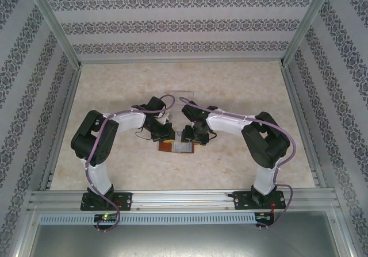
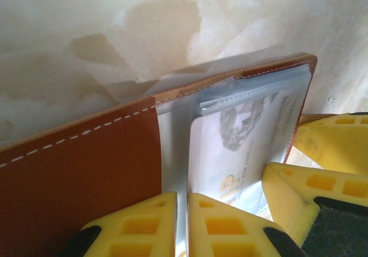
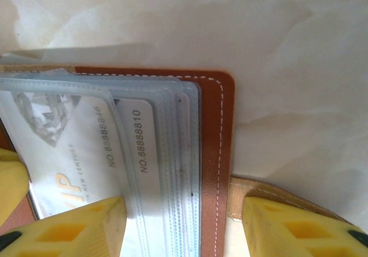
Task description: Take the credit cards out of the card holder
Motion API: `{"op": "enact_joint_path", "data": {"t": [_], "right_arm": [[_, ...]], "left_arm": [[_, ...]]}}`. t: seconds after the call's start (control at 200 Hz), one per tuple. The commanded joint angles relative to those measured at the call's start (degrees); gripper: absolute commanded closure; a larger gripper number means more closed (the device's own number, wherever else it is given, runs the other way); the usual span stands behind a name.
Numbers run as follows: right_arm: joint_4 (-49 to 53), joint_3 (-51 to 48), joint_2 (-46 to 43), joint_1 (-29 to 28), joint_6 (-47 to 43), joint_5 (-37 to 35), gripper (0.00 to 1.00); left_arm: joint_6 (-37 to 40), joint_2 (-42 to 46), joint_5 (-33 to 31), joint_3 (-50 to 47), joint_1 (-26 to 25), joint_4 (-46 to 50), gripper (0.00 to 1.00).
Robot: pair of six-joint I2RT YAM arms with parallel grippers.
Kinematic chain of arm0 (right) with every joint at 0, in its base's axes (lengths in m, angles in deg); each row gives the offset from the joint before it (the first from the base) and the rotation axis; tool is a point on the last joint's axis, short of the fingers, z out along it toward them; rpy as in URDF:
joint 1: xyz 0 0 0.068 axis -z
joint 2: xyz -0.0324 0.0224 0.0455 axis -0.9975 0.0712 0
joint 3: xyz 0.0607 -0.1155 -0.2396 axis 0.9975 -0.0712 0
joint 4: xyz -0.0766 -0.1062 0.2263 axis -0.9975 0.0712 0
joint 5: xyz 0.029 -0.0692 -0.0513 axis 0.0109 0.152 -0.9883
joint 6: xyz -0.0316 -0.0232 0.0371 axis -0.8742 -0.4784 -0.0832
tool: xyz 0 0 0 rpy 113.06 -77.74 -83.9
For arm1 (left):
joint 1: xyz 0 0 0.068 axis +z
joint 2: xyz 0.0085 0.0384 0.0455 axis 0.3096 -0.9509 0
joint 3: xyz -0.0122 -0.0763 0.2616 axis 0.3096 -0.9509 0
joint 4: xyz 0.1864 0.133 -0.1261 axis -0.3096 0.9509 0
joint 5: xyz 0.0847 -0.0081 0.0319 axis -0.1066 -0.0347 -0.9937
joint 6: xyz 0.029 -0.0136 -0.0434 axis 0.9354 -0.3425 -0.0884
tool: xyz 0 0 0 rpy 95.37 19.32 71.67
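From above, the reddish-brown leather card holder [image 1: 172,148] lies near the middle of the cream marble-look table [image 1: 115,96], a little toward 6 o'clock. The two black wrists cover its top edge. Only a brown bit and a grey bit peek out, and the cards are too small to pick out there. The left gripper [image 1: 164,133] sits at 11 o'clock of it and the right gripper [image 1: 194,135] at 1 o'clock, close to each other.

The left wrist view comes much closer. The left gripper [image 2: 181,200] has its yellow fingers [image 2: 135,231] pressed almost together, still closing over a thin clear plastic pocket leaf of the card holder [image 2: 80,171]. One of the pale grey-white credit cards [image 2: 241,133], with a diamond picture, lies in a pocket at 3 o'clock of that leaf. Its gold letters are half hidden behind the fingers. At 4 o'clock two more yellow fingers poke in, cut off by the picture's edge.

The right wrist view shows what the others cannot: two credit cards [image 3: 75,148] in the clear pockets, each with a printed number. The left one is cut off at the edge. Whether more cards hide in the stack of pockets, I cannot tell. The right gripper [image 3: 181,208] is released, its fingers [image 3: 75,231] wide apart. One is over the pockets at 7 o'clock. The other is at 5 o'clock, beside a little tan strap tab [image 3: 253,189].
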Motion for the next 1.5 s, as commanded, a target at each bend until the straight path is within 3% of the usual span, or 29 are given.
{"op": "enact_joint_path", "data": {"t": [0.0, 0.265, 0.724, 0.804, 0.974, 1.044, 1.494], "right_arm": [[0.6, -1.8, 0.9, 0.1, 0.8, -1.5, 0.42], [-0.1, -2.9, -0.1, 0.6, 1.5, -1.6, 0.38], [-0.9, -3.8, -0.6, 1.0, 1.7, -1.1, 0.47], [-1.0, -3.7, -0.5, 1.0, 1.6, -0.8, 0.47], [-1.0, -3.8, -0.5, 0.9, 1.6, -0.6, 0.47], [-1.0, -3.8, -0.5, 0.9, 1.5, -0.5, 0.47], [-0.8, -3.9, -0.7, 0.7, 1.6, -0.5, 0.48]], "left_arm": [[1.6, 0.1, -3.4, 0.4, -0.4, 3.6, 0.89], [1.8, 0.6, -3.9, 0.6, -0.3, 4.0, 0.91], [0.3, 1.9, -2.8, 0.2, -0.3, 2.2, 0.90], [-2.8, 3.2, 0.5, -1.6, 0.1, -3.4, 0.89], [-15.4, 3.3, 10.9, -9.3, 2.1, -25.4, 0.88], [-17.9, 2.0, 12.5, -10.9, 2.5, -29.3, 0.88], [-11.3, 2.0, 7.6, -9.5, 2.7, -18.7, 0.83]]}}
